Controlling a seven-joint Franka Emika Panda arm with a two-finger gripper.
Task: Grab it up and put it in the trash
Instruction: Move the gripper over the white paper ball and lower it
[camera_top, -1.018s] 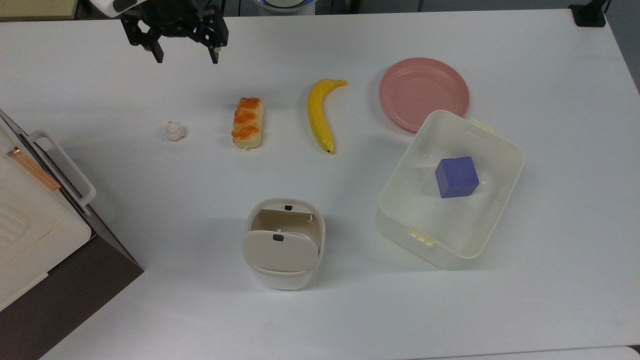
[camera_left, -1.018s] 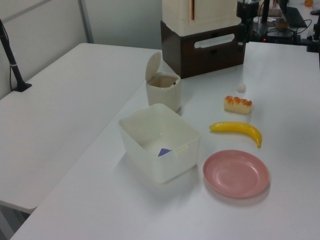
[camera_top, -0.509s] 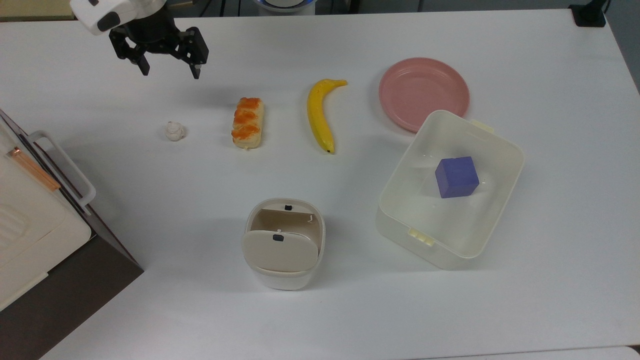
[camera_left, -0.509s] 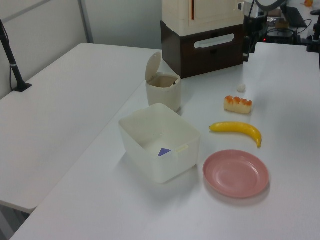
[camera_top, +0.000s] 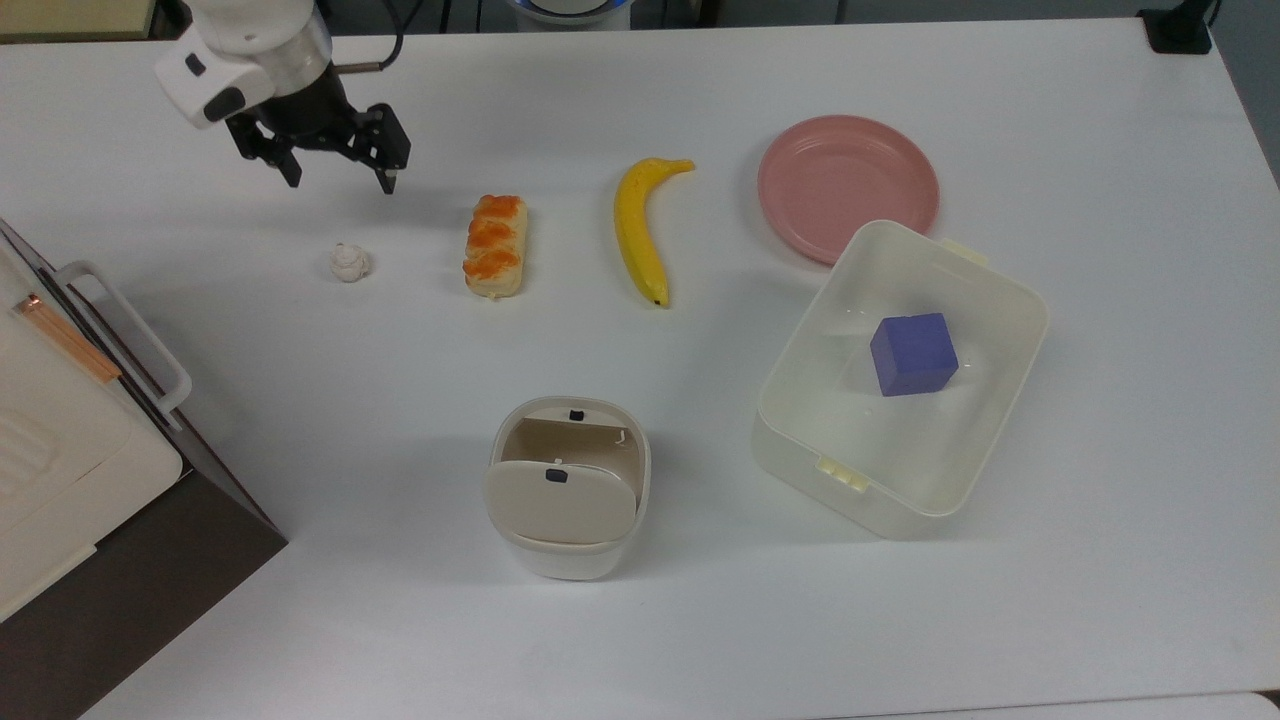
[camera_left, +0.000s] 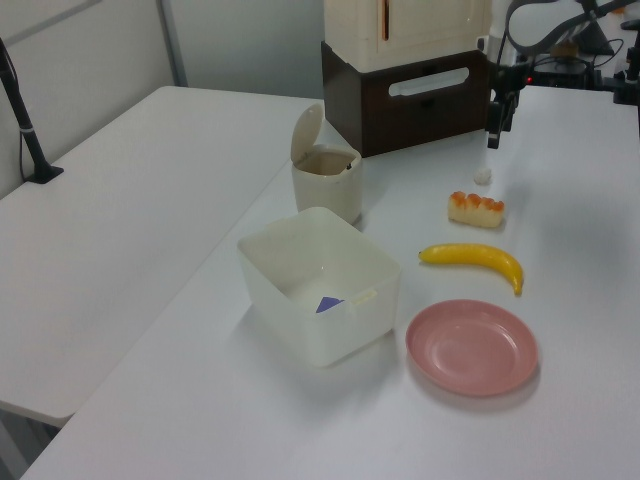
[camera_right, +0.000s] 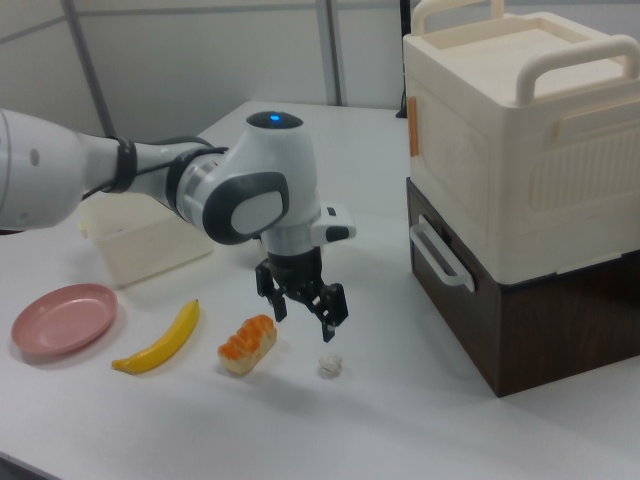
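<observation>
White wad (camera_top: 349, 262) lies bare on the white table (camera_top: 700, 620), nothing touching it; also seen in left view (camera_left: 482, 176) and right view (camera_right: 330, 365). In top view the gripper (camera_top: 338, 181) hangs at about 12 o'clock from the wad, near but apart, fingers spread wide with nothing between them; right view shows it (camera_right: 308, 314) above the table between wad and bread, pointing down. Bread piece (camera_top: 494, 246) with orange top sits at 3 o'clock from the wad in top view, near; banana (camera_top: 640, 228) further out at 3 o'clock, then pink plate (camera_top: 847, 186). Trash bin (camera_top: 567, 485), cream-beige, lid swung up and mouth open, sits at about 5 o'clock from the wad, well apart. Translucent box (camera_top: 900, 378) at 4 o'clock, far off, holds a purple cube (camera_top: 912, 353). Cream-and-brown stacked case (camera_top: 70, 470) at 8 o'clock from the wad at the top view's left edge.
</observation>
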